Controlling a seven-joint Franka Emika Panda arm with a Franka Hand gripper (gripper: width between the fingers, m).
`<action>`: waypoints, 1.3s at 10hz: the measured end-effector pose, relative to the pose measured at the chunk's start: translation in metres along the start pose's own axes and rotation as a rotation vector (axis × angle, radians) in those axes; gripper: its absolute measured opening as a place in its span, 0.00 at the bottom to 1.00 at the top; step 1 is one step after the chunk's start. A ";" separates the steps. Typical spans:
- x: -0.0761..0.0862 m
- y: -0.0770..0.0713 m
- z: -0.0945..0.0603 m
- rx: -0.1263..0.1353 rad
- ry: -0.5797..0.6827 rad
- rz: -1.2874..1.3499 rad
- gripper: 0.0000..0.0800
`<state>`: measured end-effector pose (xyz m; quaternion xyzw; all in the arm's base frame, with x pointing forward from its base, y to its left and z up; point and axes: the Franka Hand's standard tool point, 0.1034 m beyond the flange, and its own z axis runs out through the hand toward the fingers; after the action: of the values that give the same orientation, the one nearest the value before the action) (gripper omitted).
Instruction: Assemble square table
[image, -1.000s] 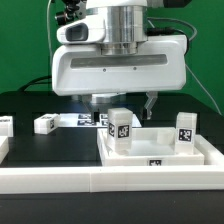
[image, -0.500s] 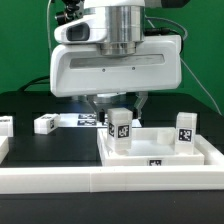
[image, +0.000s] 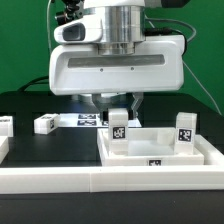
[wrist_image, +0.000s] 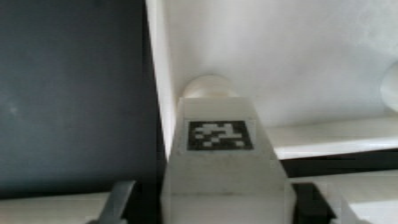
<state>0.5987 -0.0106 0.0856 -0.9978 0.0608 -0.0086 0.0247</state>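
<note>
Black work surface is carrying the tabletop (image: 205, 152) at lower right. The middle leg (image: 120, 128) and the right leg (image: 185, 128) are standing on it, while the loose leg (image: 45, 123) and the edge leg (image: 5, 125) are waiting at left, so roughly half seems left. The gripper (image: 119, 106) is straddling the middle leg, but whether it is clamping it is unclear.

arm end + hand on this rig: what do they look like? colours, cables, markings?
The hand is a wide, rounded white housing with no logo visible. Two short dark fingers stick out below it. Above it is a silver-grey cylindrical wrist, with black hardware mounted beside it. A thin dark cable runs on the exterior view's right.
</note>
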 end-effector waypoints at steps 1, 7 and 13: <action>0.000 0.000 0.000 0.004 0.002 0.100 0.36; -0.005 -0.005 0.001 0.019 -0.006 0.754 0.36; -0.006 -0.008 0.002 0.045 -0.027 1.288 0.36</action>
<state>0.5938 -0.0020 0.0838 -0.7608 0.6471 0.0192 0.0464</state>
